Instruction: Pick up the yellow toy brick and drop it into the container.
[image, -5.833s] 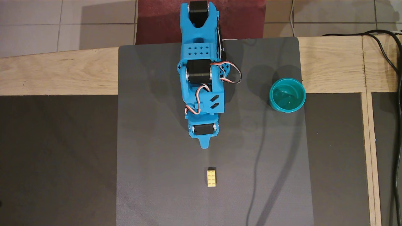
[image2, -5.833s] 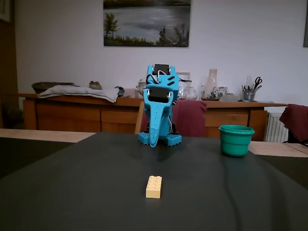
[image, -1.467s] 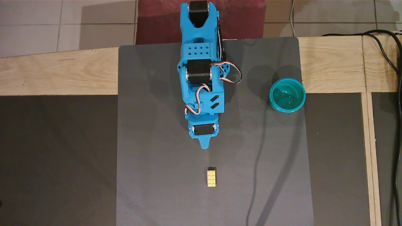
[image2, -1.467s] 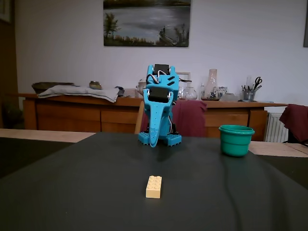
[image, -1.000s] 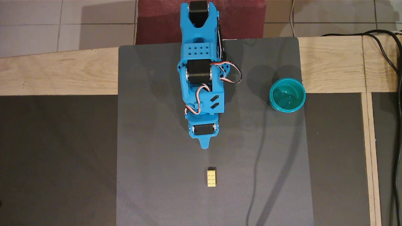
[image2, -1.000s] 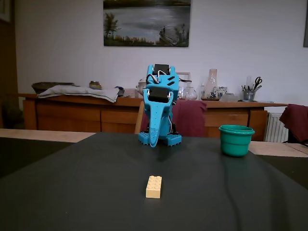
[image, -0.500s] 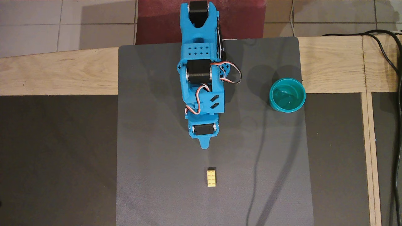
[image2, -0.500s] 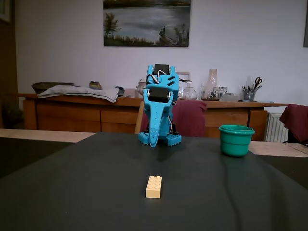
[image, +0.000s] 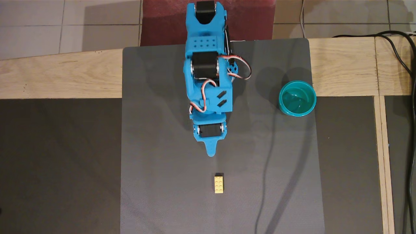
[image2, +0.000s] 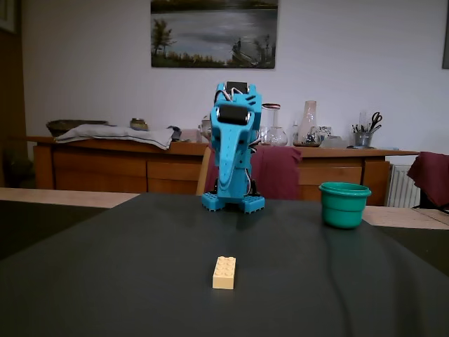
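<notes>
Since half a second ago, my arm (image: 208, 81) has lifted a little off its folded rest: in the fixed view the upper joint sits higher against the wall, and in the overhead view my hand (image: 211, 152) has barely moved toward the brick. Nothing else has shifted.

My hand (image2: 228, 191) points down at the dark mat (image: 156, 162), its blue fingers drawn together into one tapered tip with no gap showing between them, and it holds nothing.

The yellow toy brick (image: 219, 184) lies flat on the mat, studs up, its long side running along my reach. In the overhead view it sits below my fingertip and a touch to the right, near but clearly apart, with bare mat between us. In the fixed view the yellow toy brick (image2: 224, 272) is in front of me, closer to that camera than my base.

The container (image: 297, 98) stands upright at the mat's right edge in the overhead view, where the mat meets the wooden bench (image: 58, 78), well apart from both my hand and the brick. In the fixed view the container (image2: 344, 204) is to my left.
</notes>
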`<state>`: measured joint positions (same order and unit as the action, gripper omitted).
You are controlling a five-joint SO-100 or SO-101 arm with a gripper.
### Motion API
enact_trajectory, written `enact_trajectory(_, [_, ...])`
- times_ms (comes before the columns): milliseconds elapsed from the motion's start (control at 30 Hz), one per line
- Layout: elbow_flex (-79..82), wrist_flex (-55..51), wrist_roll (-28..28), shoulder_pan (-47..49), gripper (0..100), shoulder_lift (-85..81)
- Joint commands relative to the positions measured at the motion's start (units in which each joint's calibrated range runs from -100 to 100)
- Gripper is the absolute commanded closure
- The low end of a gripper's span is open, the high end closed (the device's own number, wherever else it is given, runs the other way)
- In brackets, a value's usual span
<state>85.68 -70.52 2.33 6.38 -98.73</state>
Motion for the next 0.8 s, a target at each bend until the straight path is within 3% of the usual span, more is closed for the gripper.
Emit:
enact_trajectory(0, [-3.4, -0.2, 3.2, 1.1, 100, 0.2])
enact_trajectory(367, [-6.4, -0.2, 6.5, 2.7, 100, 4.4])
enact_trajectory(767, [-42.7, 1.3, 6.6, 7.8, 100, 52.2])
